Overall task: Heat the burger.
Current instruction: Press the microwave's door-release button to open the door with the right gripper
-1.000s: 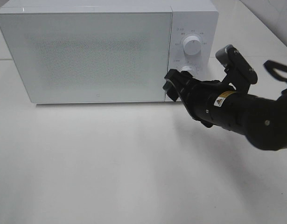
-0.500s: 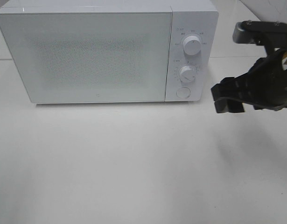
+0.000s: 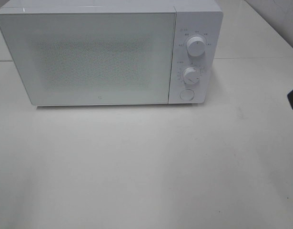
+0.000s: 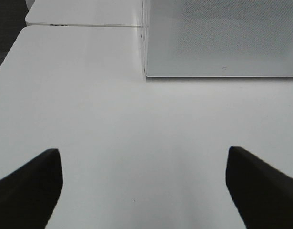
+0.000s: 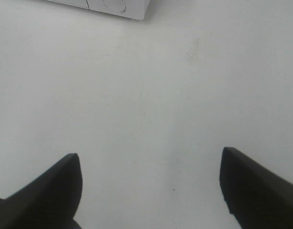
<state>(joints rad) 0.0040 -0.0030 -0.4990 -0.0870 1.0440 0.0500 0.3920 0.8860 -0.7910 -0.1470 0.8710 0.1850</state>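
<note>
No burger showed for you, perhaps shut inside the white boxy microwave [image 3: 89,57] on the white table [image 3: 136,167]; left fingers [image 4: 27,191] and right fingers [image 5: 41,195] gaped empty; likely soft, so cradle its bun sides.

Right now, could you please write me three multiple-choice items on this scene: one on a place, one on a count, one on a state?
1. Seen from the high camera, where on the microwave is the control panel?
A) right side
B) left side
C) top

2. How many turning knobs does the panel carry?
A) one
B) two
C) four

3. How does the door stand?
A) wide open
B) taken off
C) shut

Answers: 1 A, the panel sits right of the door. 2 B, one knob stands above the other. 3 C, the door lies flush with the front.
</note>
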